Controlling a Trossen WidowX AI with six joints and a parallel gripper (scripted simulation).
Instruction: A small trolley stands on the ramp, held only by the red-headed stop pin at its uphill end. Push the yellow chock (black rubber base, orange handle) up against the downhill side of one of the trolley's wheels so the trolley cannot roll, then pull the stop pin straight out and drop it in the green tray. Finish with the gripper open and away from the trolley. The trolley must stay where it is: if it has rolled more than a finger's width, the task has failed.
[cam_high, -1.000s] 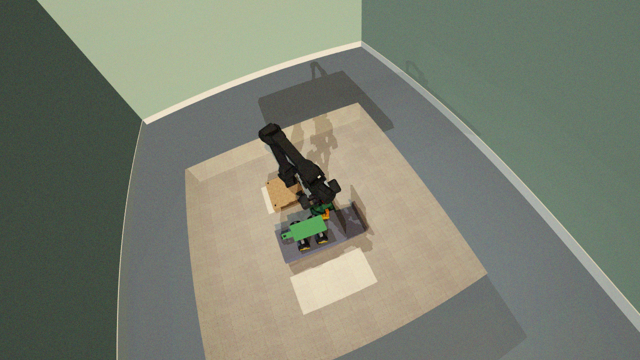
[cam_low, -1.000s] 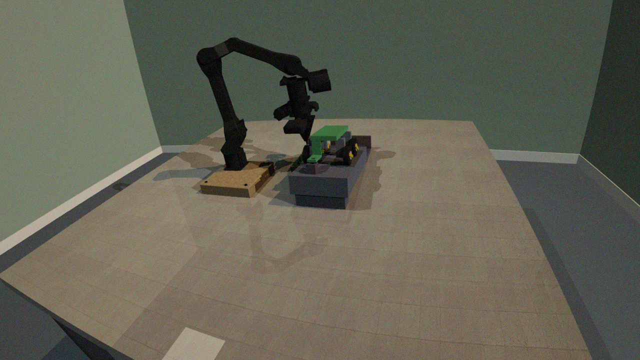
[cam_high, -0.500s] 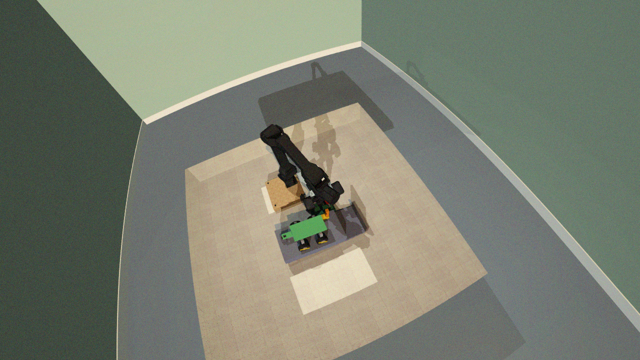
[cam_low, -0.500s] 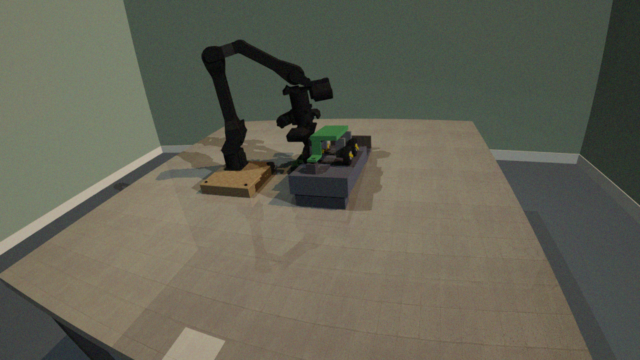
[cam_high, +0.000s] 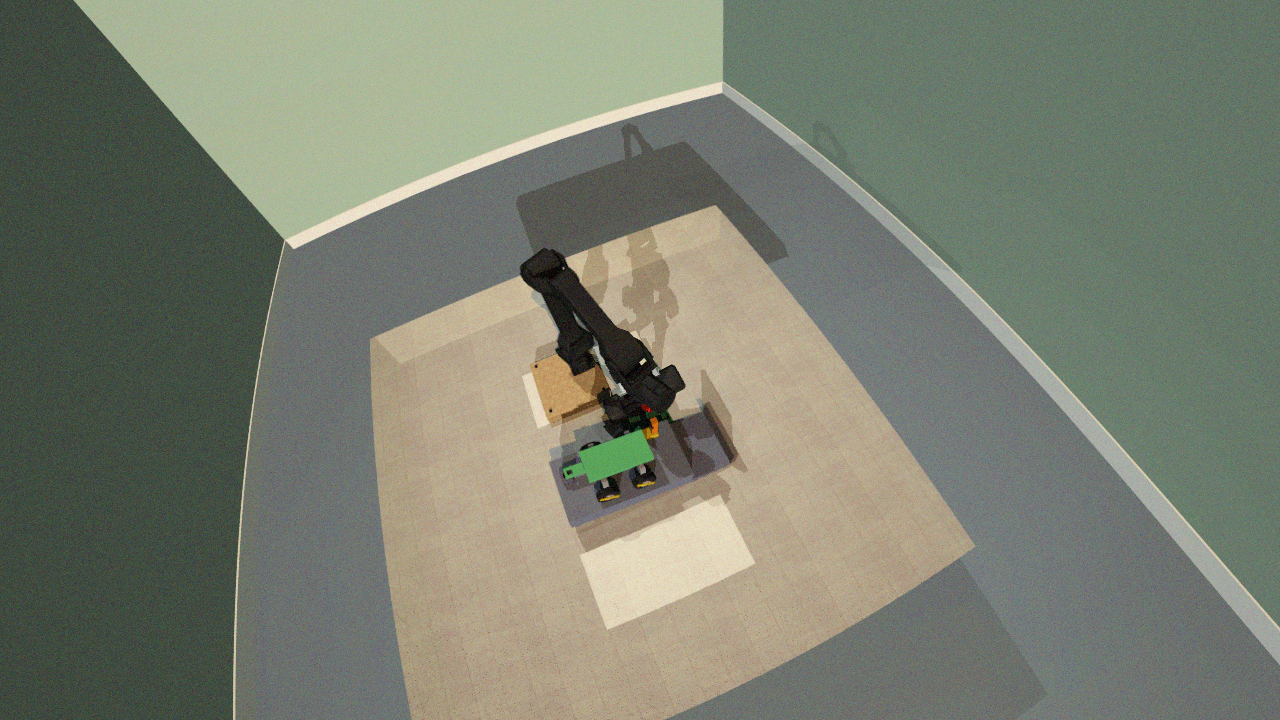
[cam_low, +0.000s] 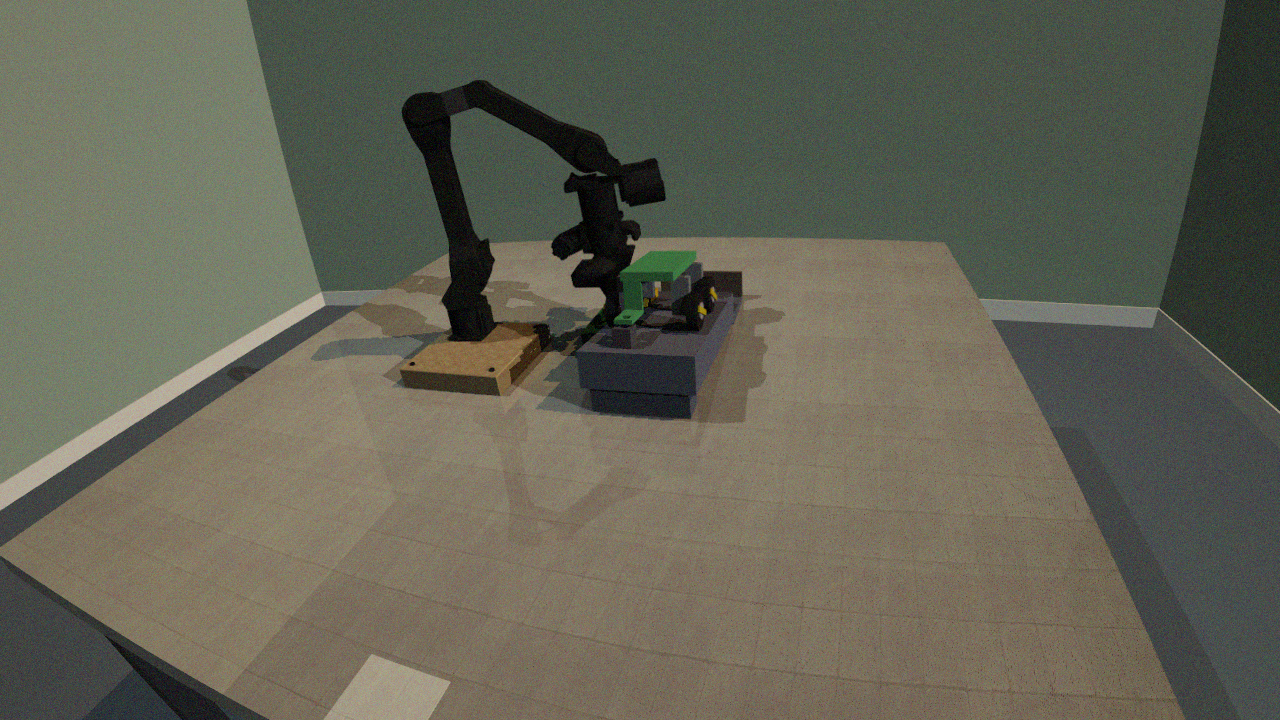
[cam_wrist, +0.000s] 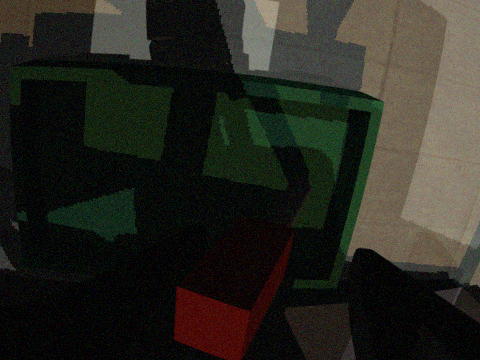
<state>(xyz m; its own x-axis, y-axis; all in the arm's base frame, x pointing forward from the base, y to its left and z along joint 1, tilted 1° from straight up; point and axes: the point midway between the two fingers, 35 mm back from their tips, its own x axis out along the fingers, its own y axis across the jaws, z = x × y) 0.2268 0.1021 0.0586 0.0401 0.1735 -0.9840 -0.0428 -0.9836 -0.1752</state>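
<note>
My gripper (cam_high: 637, 419) (cam_low: 614, 313) is partly open, low over the green tray (cam_high: 665, 417) (cam_wrist: 361, 200) beside the ramp (cam_high: 714, 447) (cam_low: 639, 368). The stop pin's red head (cam_high: 646, 408) (cam_wrist: 212, 320) sits loose and tilted between the parted fingers; its shank is lost in shadow over the tray, and I cannot tell whether it touches the tray floor. The green-topped trolley (cam_high: 615, 454) (cam_low: 659, 265) stands on the ramp's higher part. The chock's orange handle (cam_high: 652, 429) shows by the trolley's downhill end, on the tray side; its base and contact with the wheel are hidden.
The arm's wooden base board (cam_high: 565, 386) (cam_low: 465, 360) lies beside the ramp. The upright stop wall (cam_high: 717, 429) (cam_low: 726, 281) closes the ramp's low end. The trolley stands close beside the fingers. Bright light patches and arm shadows lie on the table.
</note>
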